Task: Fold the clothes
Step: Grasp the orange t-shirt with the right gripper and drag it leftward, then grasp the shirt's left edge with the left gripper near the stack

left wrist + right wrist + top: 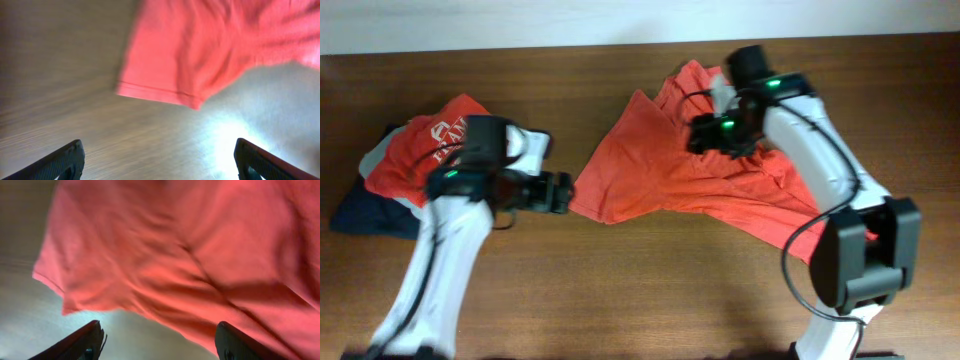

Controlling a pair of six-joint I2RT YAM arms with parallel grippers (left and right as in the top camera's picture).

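The large orange-red T-shirt [665,165] lies crumpled on the wooden table, centre to right, plain side up with no print showing. My left gripper [560,192] is open and empty just left of the shirt's left hem corner; its wrist view shows that hem [165,92] ahead of the spread fingers [160,162]. My right gripper [705,133] is open above the shirt's upper middle; its wrist view shows rumpled orange-red cloth [190,255] beyond the open fingers [160,342], nothing between them.
A pile of folded garments sits at the left: a red shirt with white logo [420,150] on top of grey and navy pieces [365,210]. Bare wooden table [640,290] runs along the front.
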